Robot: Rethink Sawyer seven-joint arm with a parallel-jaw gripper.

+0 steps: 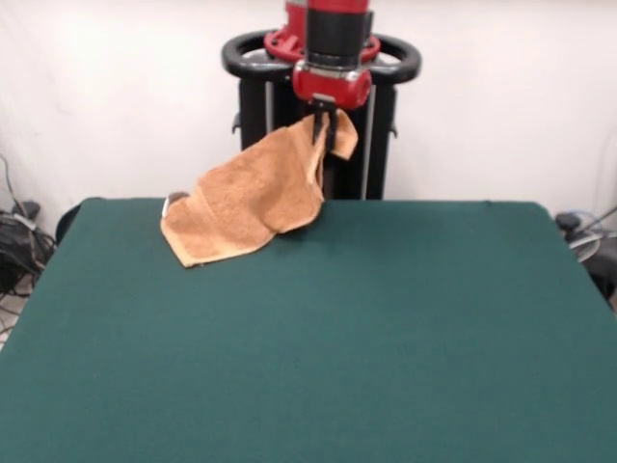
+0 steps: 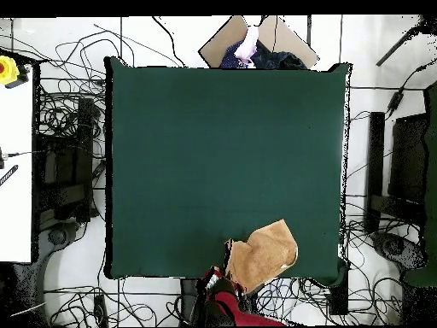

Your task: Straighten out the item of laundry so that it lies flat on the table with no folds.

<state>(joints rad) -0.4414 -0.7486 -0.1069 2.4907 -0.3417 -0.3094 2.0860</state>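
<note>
**Towel held up by one corner at the robot's edge of the table**

The gripper (image 1: 324,130) is seen closed on an upper corner of the towel (image 1: 249,203), with a small flap of cloth hanging past the fingers on the far side. From that pinch the cloth is draped downward and sideways, so that its lower part is resting on the table (image 1: 318,338) close to the edge where the pedestal (image 1: 318,68) stands. In the overhead view the towel (image 2: 265,254) is shown near the table's (image 2: 222,145) bottom edge, just in front of the arm (image 2: 232,306), with the rest of the green surface left uncovered. A small pale patch, possibly the tag, is visible at the low corner of the cloth in the front view.

The cloth is judged to be light, soft and limp: it sags under its own weight and is creased along a diagonal fold, so no shape will be kept unless it is pulled taut or laid down. Some drag against the felt-like top is to be expected, which could be used to spread it. The task is judged unfinished, since the towel is bunched and partly lifted. A hold on a corner or along an edge band is thought best; a grasp in the middle would only gather more folds. At the top of the overhead view, an open cardboard box with cloths in it is partly seen beyond the table.
</note>
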